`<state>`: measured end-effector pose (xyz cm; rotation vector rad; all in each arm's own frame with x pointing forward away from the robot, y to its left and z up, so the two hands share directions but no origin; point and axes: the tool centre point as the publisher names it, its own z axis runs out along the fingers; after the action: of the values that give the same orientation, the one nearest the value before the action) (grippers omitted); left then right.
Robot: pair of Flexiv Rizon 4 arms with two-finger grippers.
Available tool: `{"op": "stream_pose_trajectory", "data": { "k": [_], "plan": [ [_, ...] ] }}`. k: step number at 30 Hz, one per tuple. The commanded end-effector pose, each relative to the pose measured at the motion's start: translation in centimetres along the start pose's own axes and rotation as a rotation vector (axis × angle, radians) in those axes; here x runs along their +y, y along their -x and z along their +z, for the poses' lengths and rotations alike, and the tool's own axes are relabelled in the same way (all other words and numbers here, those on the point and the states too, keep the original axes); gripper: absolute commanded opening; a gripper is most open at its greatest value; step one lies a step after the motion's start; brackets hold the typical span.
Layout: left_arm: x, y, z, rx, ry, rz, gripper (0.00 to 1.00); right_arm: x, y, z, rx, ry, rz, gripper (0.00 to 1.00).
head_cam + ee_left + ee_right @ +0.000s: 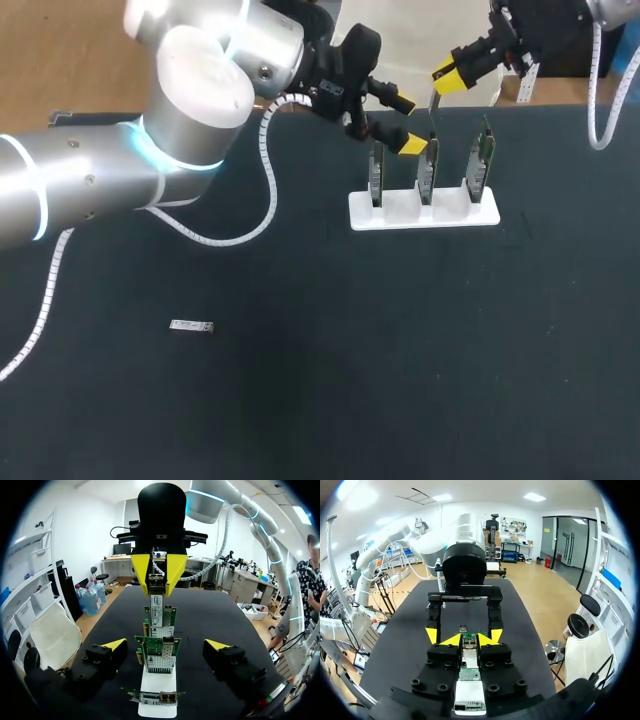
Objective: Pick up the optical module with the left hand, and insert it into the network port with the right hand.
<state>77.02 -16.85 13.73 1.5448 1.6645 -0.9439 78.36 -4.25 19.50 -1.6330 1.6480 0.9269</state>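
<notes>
Dark surface [300, 400] carries a white plastic rack [424, 212] holding three upright green network cards [427, 172]. Right tool [470, 639] pinches the slim silver optical module [156, 604] end-down over the cards; contact with a port cannot be told. Left tool [166, 644] is spread and empty, flanking the rack. Judgement: square the module to the port mouth, then press straight and slowly. Any tilt risks jamming or tipping a card.

Upright cards [427, 178] on the white stand [400, 215] block the far side; open table [330, 390] surrounds the loose module [190, 326].
</notes>
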Motion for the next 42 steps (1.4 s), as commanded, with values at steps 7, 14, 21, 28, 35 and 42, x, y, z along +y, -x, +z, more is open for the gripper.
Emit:
{"op": "stream_pose_trajectory", "data": {
  "k": [7,14,21,28,35,42],
  "plan": [
    [0.0,-0.2,0.1,0.013,-0.005,-0.007,1.0,0.1,-0.1,-0.1,-0.001,-0.006,0.001,0.0],
    [0.0,-0.2,0.0,0.02,-0.005,-0.006,1.0,0.2,0.0,0.1,0.028,-0.01,-0.012,0.0],
    [0.1,-0.2,0.0,0.022,-0.005,-0.01,1.0,0.5,-0.2,1.0,0.086,-0.005,-0.036,0.0],
    [0.1,-0.2,0.0,0.022,-0.005,-0.01,1.0,0.4,-0.4,1.2,0.09,-0.005,-0.035,0.0],
    [0.1,-0.2,0.0,0.022,-0.005,-0.01,1.0,0.3,-0.9,1.3,0.097,-0.021,-0.022,0.0],
    [0.1,-0.2,0.0,0.022,-0.005,-0.01,1.0,0.3,-1.4,1.6,0.103,-0.031,-0.01,0.0]
  ]
}}
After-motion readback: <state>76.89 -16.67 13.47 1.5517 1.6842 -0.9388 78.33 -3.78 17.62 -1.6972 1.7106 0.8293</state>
